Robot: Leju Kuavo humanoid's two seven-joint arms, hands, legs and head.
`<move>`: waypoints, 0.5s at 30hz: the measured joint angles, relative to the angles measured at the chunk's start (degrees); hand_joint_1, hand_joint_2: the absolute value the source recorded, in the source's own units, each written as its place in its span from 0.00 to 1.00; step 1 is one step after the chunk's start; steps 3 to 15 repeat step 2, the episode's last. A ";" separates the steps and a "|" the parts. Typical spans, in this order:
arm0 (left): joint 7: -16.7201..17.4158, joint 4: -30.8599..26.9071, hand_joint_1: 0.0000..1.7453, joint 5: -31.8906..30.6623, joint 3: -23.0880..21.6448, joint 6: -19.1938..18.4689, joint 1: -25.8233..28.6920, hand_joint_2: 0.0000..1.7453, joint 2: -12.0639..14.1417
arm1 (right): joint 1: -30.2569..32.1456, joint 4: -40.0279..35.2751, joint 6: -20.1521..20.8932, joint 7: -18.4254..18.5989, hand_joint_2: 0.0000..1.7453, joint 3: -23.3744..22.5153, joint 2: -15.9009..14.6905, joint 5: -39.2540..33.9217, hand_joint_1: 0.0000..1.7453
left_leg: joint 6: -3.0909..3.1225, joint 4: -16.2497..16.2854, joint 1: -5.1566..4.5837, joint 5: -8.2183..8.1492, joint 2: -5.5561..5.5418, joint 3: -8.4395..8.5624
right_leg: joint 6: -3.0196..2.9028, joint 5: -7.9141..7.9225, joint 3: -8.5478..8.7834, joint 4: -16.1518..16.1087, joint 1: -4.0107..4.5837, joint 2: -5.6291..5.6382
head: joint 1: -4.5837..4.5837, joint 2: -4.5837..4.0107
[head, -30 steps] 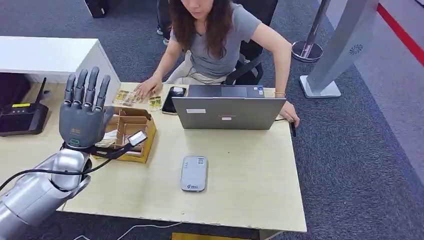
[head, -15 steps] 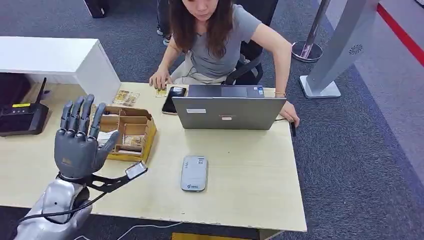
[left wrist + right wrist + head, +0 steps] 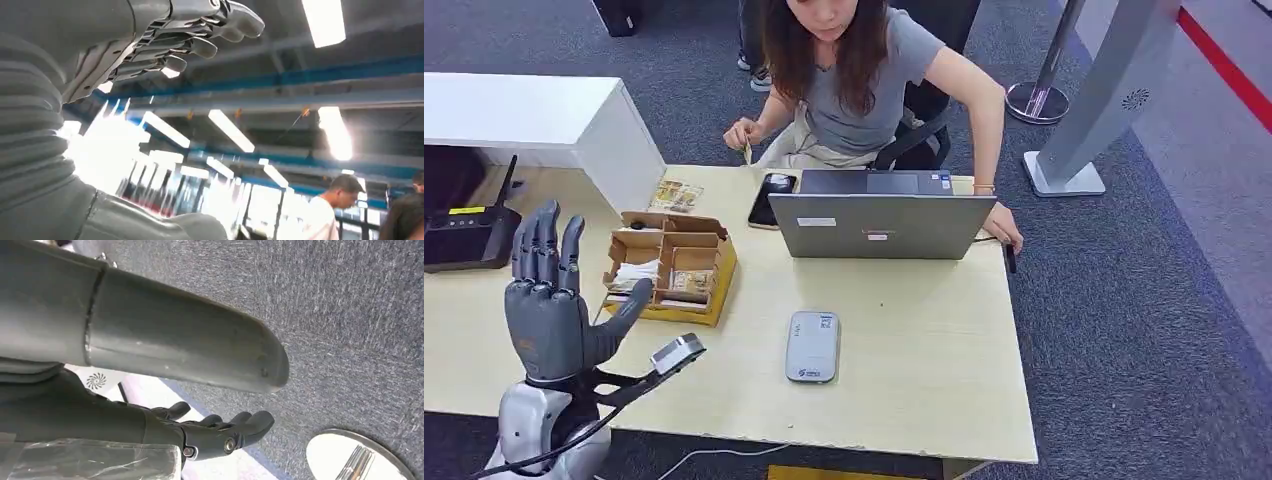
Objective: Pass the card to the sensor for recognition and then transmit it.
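Observation:
My left hand (image 3: pixel 549 300) is raised upright over the table's front left corner, fingers spread, holding nothing; in the left wrist view its fingers (image 3: pixel 185 42) point at the ceiling. The grey card sensor (image 3: pixel 812 346) lies flat on the table (image 3: pixel 914 340), right of that hand. A cardboard box (image 3: pixel 717 272) with cards in its compartments stands beyond the hand. Loose cards (image 3: pixel 674 195) lie behind the box. A person across the table holds a small card (image 3: pixel 746 152) in a lifted hand. My right hand (image 3: pixel 220 432) hangs over grey carpet, empty, fingers loosely extended.
A grey laptop (image 3: pixel 879 225) stands open at the table's far side with a black phone (image 3: pixel 769 196) to its left. A black device (image 3: pixel 469 235) sits at the far left below a white cabinet (image 3: pixel 524 110). A grey gate post (image 3: pixel 1104 100) stands on the carpet.
My left hand has drawn back from over the box toward the table's front left. The person has lifted a card off the table.

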 joint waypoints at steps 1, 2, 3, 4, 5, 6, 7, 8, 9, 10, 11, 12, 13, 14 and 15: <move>-0.89 -0.11 0.00 1.92 0.16 -0.02 0.35 1.00 -0.28 | 0.00 0.00 -0.09 -0.07 0.00 -0.02 0.00 0.09 0.00 | 0.00 0.00 0.00 0.00 -0.01 -0.01 | 0.00 0.00 0.00 0.00 0.00 -0.01 | 0.00 0.00; -1.55 -0.20 0.00 3.78 0.26 -0.09 0.71 1.00 -0.48 | -0.02 0.00 -0.13 -0.18 0.00 -0.04 0.00 0.13 0.00 | 0.00 0.00 0.00 0.00 -0.01 -0.01 | 0.00 0.00 0.00 0.00 0.00 -0.02 | 0.00 0.00; -1.55 -0.20 0.00 3.78 0.26 -0.09 0.71 1.00 -0.48 | -0.02 0.00 -0.13 -0.18 0.00 -0.04 0.00 0.13 0.00 | 0.00 0.00 0.00 0.00 -0.01 -0.01 | 0.00 0.00 0.00 0.00 0.00 -0.02 | 0.00 0.00; -1.55 -0.20 0.00 3.78 0.26 -0.09 0.71 1.00 -0.48 | -0.02 0.00 -0.13 -0.18 0.00 -0.04 0.00 0.13 0.00 | 0.00 0.00 0.00 0.00 -0.01 -0.01 | 0.00 0.00 0.00 0.00 0.00 -0.02 | 0.00 0.00; -1.55 -0.20 0.00 3.78 0.26 -0.09 0.71 1.00 -0.48 | -0.02 0.00 -0.13 -0.18 0.00 -0.04 0.00 0.13 0.00 | 0.00 0.00 0.00 0.00 -0.01 -0.01 | 0.00 0.00 0.00 0.00 0.00 -0.02 | 0.00 0.00; -1.55 -0.20 0.00 3.78 0.26 -0.09 0.71 1.00 -0.48 | -0.02 0.00 -0.13 -0.18 0.00 -0.04 0.00 0.13 0.00 | 0.00 0.00 0.00 0.00 -0.01 -0.01 | 0.00 0.00 0.00 0.00 0.00 -0.02 | 0.00 0.00; -1.55 -0.20 0.00 3.78 0.26 -0.09 0.71 1.00 -0.48 | -0.02 0.00 -0.13 -0.18 0.00 -0.04 0.00 0.13 0.00 | 0.00 0.00 0.00 0.00 -0.01 -0.01 | 0.00 0.00 0.00 0.00 0.00 -0.02 | 0.00 0.00; -1.55 -0.20 0.00 3.78 0.26 -0.09 0.71 1.00 -0.48 | -0.02 0.00 -0.13 -0.18 0.00 -0.04 0.00 0.13 0.00 | 0.00 0.00 0.00 0.00 -0.01 -0.01 | 0.00 0.00 0.00 0.00 0.00 -0.02 | 0.00 0.00; -1.55 -0.20 0.00 3.78 0.26 -0.09 0.71 1.00 -0.48 | -0.02 0.00 -0.13 -0.18 0.00 -0.04 0.00 0.13 0.00 | 0.00 0.00 0.00 0.00 -0.01 -0.01 | 0.00 0.00 0.00 0.00 0.00 -0.02 | 0.00 0.00; -1.55 -0.20 0.00 3.78 0.26 -0.09 0.71 1.00 -0.48 | -0.02 0.00 -0.13 -0.18 0.00 -0.04 0.00 0.13 0.00 | 0.00 0.00 0.00 0.00 -0.01 -0.01 | 0.00 0.00 0.00 0.00 0.00 -0.02 | 0.00 0.00; -1.55 -0.20 0.00 3.78 0.26 -0.09 0.71 1.00 -0.48 | -0.02 0.00 -0.13 -0.18 0.00 -0.04 0.00 0.13 0.00 | 0.00 0.00 0.00 0.00 -0.01 -0.01 | 0.00 0.00 0.00 0.00 0.00 -0.02 | 0.00 0.00; -1.55 -0.20 0.00 3.78 0.26 -0.09 0.71 1.00 -0.48 | -0.02 0.00 -0.13 -0.18 0.00 -0.04 0.00 0.13 0.00 | 0.00 0.00 0.00 0.00 -0.01 -0.01 | 0.00 0.00 0.00 0.00 0.00 -0.02 | 0.00 0.00; -1.55 -0.20 0.00 3.78 0.26 -0.09 0.71 1.00 -0.48 | -0.02 0.00 -0.13 -0.18 0.00 -0.04 0.00 0.13 0.00 | 0.00 0.00 0.00 0.00 -0.01 -0.01 | 0.00 0.00 0.00 0.00 0.00 -0.02 | 0.00 0.00; -1.55 -0.20 0.00 3.78 0.26 -0.09 0.71 1.00 -0.48 | -0.02 0.00 -0.13 -0.18 0.00 -0.04 0.00 0.13 0.00 | 0.00 0.00 0.00 0.00 -0.01 -0.01 | 0.00 0.00 0.00 0.00 0.00 -0.02 | 0.00 0.00; -1.55 -0.20 0.00 3.78 0.26 -0.09 0.71 1.00 -0.48 | -0.02 0.00 -0.13 -0.18 0.00 -0.04 0.00 0.13 0.00 | 0.00 0.00 0.00 0.00 -0.01 -0.01 | 0.00 0.00 0.00 0.00 0.00 -0.02 | 0.00 0.00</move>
